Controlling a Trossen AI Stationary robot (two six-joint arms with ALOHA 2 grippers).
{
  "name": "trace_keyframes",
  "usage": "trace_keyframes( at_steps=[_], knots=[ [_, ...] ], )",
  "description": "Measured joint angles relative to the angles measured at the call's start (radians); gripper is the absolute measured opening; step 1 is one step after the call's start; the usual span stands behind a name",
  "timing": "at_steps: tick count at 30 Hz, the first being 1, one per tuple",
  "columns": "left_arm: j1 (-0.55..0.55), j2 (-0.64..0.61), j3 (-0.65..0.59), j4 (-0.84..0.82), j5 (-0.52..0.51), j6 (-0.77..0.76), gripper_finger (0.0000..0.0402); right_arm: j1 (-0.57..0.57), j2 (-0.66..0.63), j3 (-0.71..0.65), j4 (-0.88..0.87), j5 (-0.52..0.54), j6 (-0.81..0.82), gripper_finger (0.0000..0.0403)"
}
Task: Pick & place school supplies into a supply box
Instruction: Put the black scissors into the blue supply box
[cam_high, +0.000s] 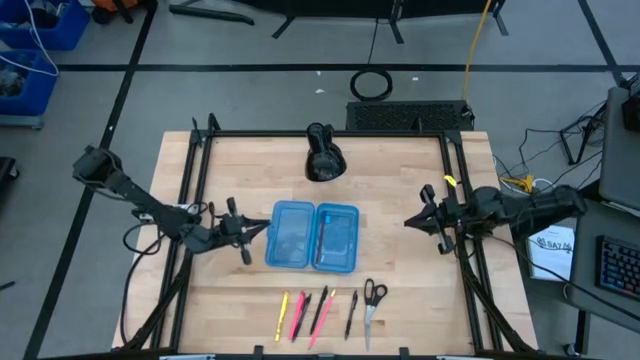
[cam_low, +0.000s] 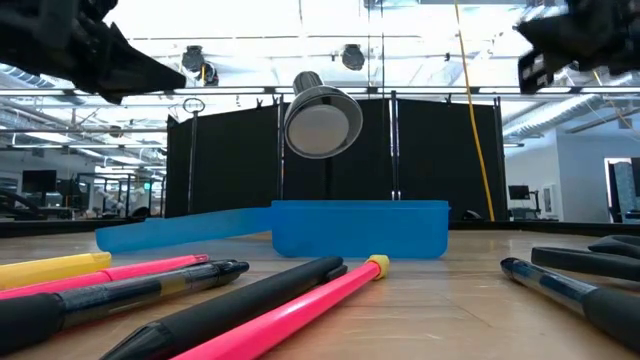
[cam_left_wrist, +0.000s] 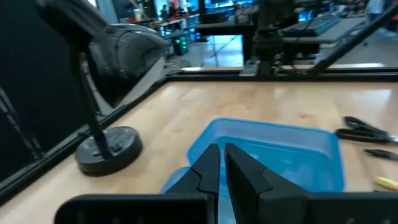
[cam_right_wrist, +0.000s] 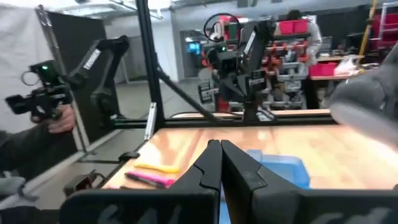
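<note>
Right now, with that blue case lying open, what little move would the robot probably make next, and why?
Probably the right gripper, beside the open supply box, swings toward the pens and scissors and opens. Its fingers are shut, the box holds only a thin pencil-like thing, and the pens and the scissors lie on the table. The left gripper is nearly shut.

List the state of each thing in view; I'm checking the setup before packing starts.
Translucent light-blue plastic hinged supply box: open flat, left half empty, a thin pencil-like thing in the right half.
Row of thin pens and pencils: lying on the table, outside the box.
Small black-handled scissors: lying closed beside the pens.
Left pincer: at the box's left edge, holding nothing.
Right pincer: shut, empty, right of the box.
</note>
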Motion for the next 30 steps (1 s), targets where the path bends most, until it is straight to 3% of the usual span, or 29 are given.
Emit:
trace_keyframes(
  at_steps=[6, 12, 16, 21, 30],
  knots=[
    [0.068, 0.000, 0.000, -0.008, 0.001, 0.000, 0.0030, 0.202, 0.388, 0.294, -0.190, 0.270, 0.000, 0.0000],
    [0.141, 0.000, 0.000, -0.003, 0.002, 0.056, 0.0030, 0.376, 0.767, 0.659, -0.510, 0.477, 0.214, 0.0000],
    [0.195, 0.000, 0.000, 0.013, 0.007, 0.094, 0.0030, 0.480, 0.982, 0.875, -0.658, 0.522, 0.392, 0.0000],
    [0.268, 0.000, 0.000, 0.022, 0.056, 0.030, 0.0031, 0.568, 1.189, 1.071, -0.751, 0.570, 0.629, 0.0000],
    [0.350, 0.000, 0.000, -0.007, 0.190, 0.061, 0.0031, 0.639, 1.367, 1.139, -0.803, 0.585, 1.303, 0.0000]
  ],
)
